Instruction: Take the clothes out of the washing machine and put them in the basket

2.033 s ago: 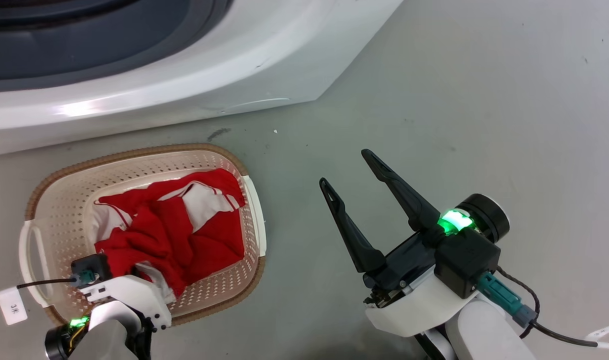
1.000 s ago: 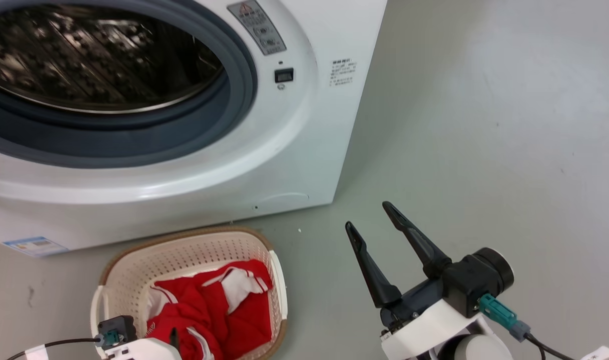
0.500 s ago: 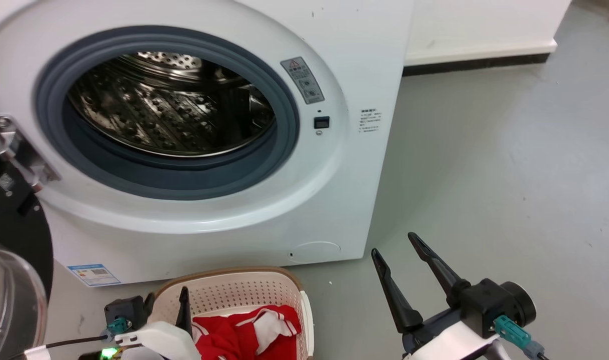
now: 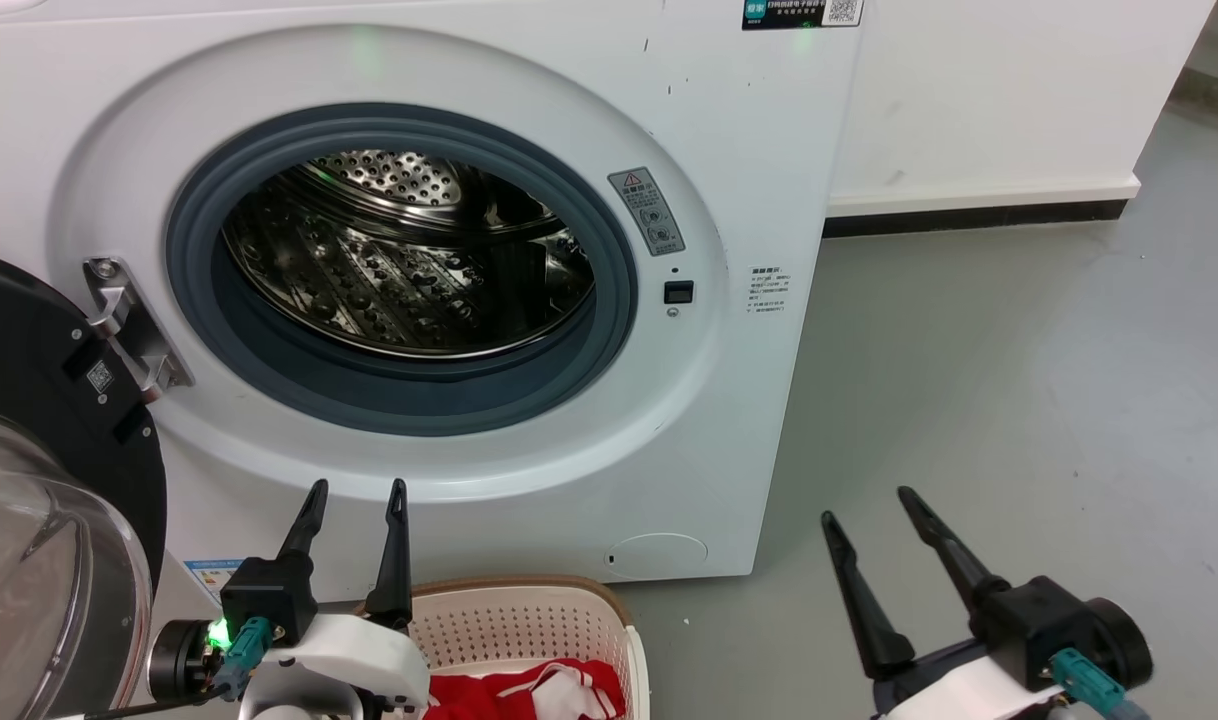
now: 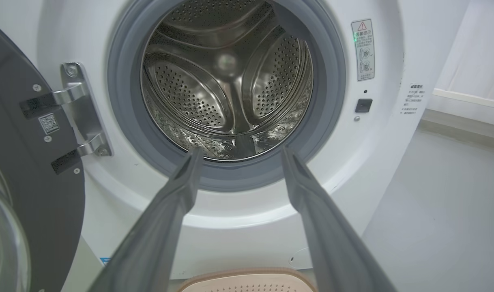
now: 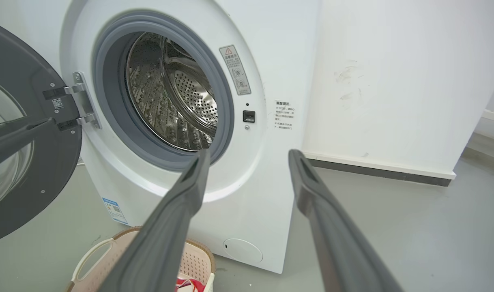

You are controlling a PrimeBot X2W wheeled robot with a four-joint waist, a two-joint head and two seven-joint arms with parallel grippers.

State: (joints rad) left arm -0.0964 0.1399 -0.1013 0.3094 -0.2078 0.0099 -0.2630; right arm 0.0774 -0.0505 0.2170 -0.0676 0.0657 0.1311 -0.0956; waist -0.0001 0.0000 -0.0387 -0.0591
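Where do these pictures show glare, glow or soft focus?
Head view: sharp, faint green glow atop the washing machine. Left wrist view: bright glare spot inside the drum, left tool soft. Right wrist view: right tool soft, wall evenly lit.

Head view high, both wrist views low, all toward the washing machine (image 4: 739, 420)

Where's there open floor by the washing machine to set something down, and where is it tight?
Free: the grey floor right of the washing machine, bordered by the skirting and the right gripper. Crowded: directly before the porthole, with the basket, clothes, open door and left gripper.
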